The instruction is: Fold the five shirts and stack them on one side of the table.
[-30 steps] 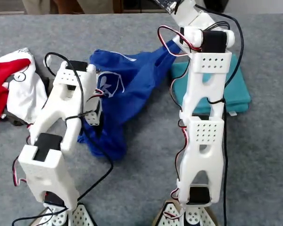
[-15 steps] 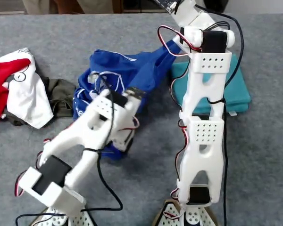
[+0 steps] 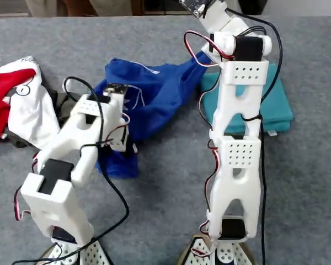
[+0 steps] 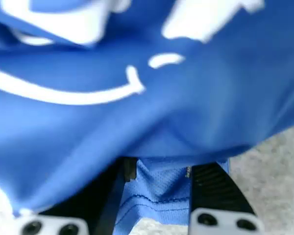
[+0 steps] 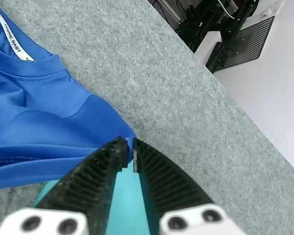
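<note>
At the far left of the grey table [image 3: 171, 210], a red shirt [image 3: 3, 102] and a white shirt [image 3: 27, 113] lie crumpled together. A dark shirt [image 3: 58, 105] is bunched just beside them, partly under the left arm. None of these three looks folded.

Next comes the left gripper [image 4: 159, 169], low over the near left part of the blue shirt [image 3: 160, 91]. Its fingers stand well apart, with blue cloth lying between and over them, and it has no firm grip that I can see.

The blue shirt sprawls rumpled across the middle of the table, one part pulled out to the right. There the right gripper [image 5: 130, 147] is almost closed, pinching the shirt's edge.

At the right, a teal shirt [image 3: 278, 105] lies folded flat, partly under the right arm. It looks like the start of the stack.

By my reckoning one shirt is done, one is in hand and three wait. The left arm and its cable lie over the blue shirt, which may hamper smoothing it.
</note>
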Tool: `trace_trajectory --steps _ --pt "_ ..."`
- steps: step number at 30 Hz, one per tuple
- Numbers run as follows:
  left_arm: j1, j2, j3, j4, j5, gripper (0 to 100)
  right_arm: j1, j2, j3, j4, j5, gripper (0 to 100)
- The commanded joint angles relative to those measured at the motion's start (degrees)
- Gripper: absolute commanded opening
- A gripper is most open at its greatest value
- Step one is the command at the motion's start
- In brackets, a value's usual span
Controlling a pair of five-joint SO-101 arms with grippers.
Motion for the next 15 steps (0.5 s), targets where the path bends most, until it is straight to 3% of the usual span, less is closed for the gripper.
trace_trajectory --steps 1,8,15 --pt "-2.99 -0.13 -2.29 1.14 -0.62 17 0.66 -0.92 -1.98 -1.05 1.05 0.2" --pt "4.22 -6.02 -6.07 12.40 -0.62 17 0.48 -0.92 -2.07 -0.79 1.05 0.2" --pt "5.54 -13.67 -5.89 16.70 -4.75 17 0.48 -1.01 -2.07 -0.79 0.88 0.2"
